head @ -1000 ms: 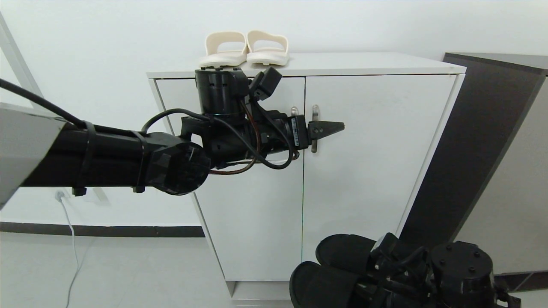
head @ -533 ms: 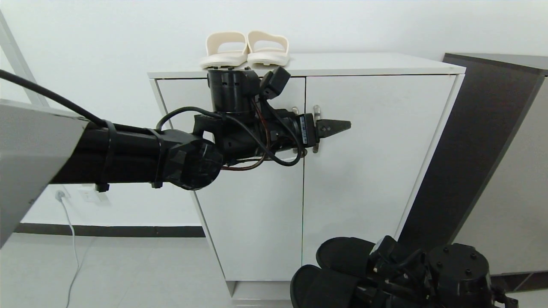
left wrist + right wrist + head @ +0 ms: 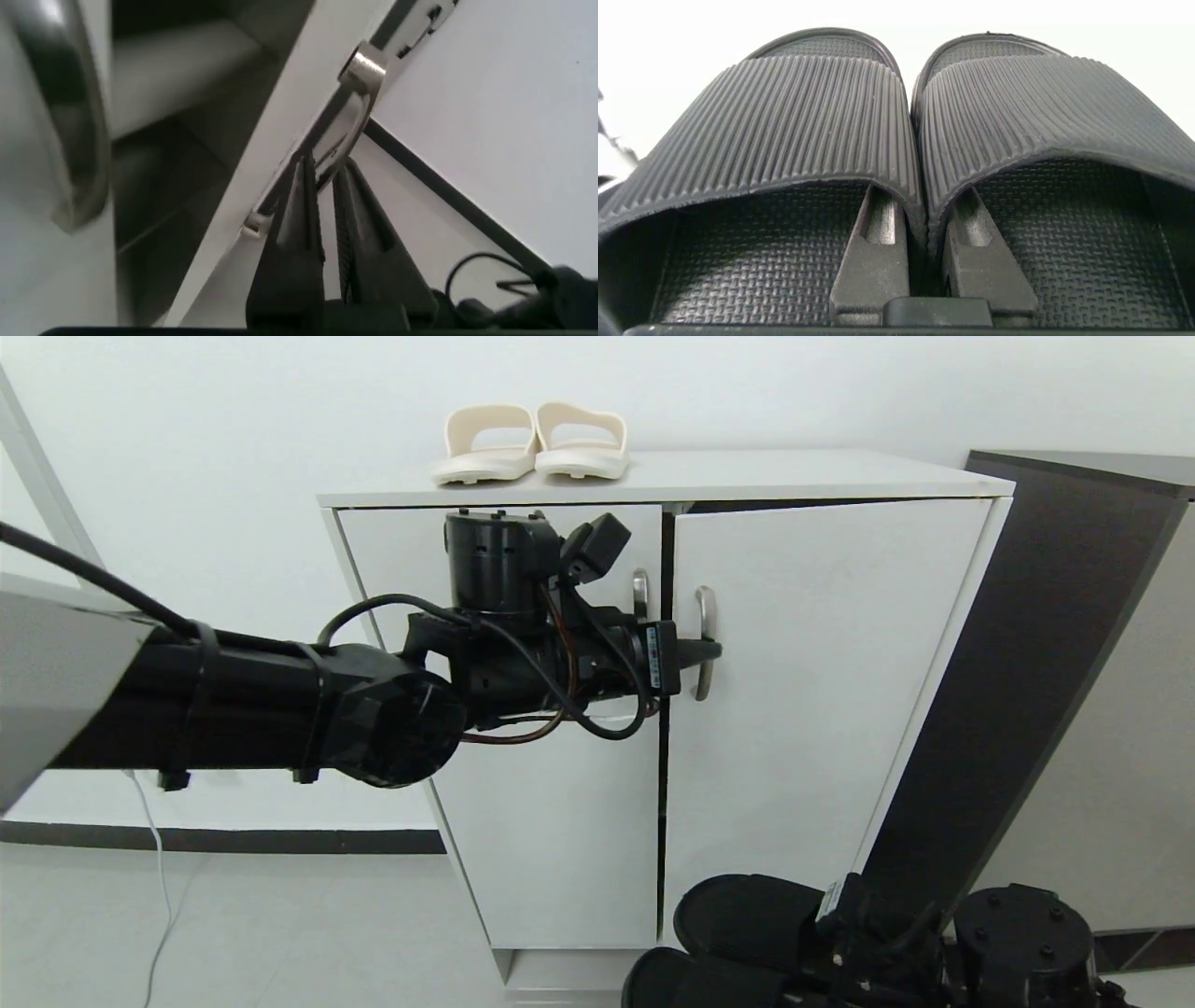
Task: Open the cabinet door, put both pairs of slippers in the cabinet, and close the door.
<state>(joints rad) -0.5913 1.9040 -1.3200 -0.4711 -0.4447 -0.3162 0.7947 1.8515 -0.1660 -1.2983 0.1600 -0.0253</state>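
Head view: my left hand point(image 3: 708, 651) pinches the rigid steel handle point(image 3: 707, 607) of the ajar white cabinet door point(image 3: 822, 709) at mid-bar; it should swing lightly. At five o'clock, my right hand point(image 3: 923, 201) clamps soft black ribbed slippers point(image 3: 738, 915).

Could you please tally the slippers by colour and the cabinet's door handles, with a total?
Cream slippers: 2, on top of the cabinet.
Black slippers: 2, held in the right hand.
Door handles: 2, one gripped by the left hand.
Total: 6.
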